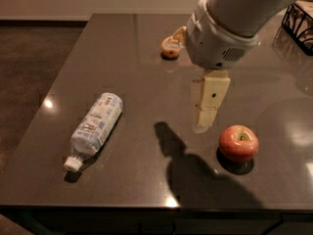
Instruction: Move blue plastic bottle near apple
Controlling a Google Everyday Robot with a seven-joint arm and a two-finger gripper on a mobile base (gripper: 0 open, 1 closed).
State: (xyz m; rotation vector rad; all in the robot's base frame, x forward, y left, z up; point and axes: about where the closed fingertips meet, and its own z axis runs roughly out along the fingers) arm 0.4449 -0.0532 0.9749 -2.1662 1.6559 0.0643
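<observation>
The blue plastic bottle (94, 126) lies on its side on the left of the dark table (146, 72), its white cap toward the front edge. The red apple (238, 142) stands at the front right. My gripper (188, 80) hangs over the middle of the table, between the two and left of and above the apple. It is open and empty. One beige finger (209, 99) points down and the other reaches toward the back. The bottle lies well apart from the apple.
A small orange fruit (170, 48) sits at the back, partly behind my gripper. A dark wire basket (299, 21) stands at the far right corner. The table's left edge drops to a brown floor (29, 72).
</observation>
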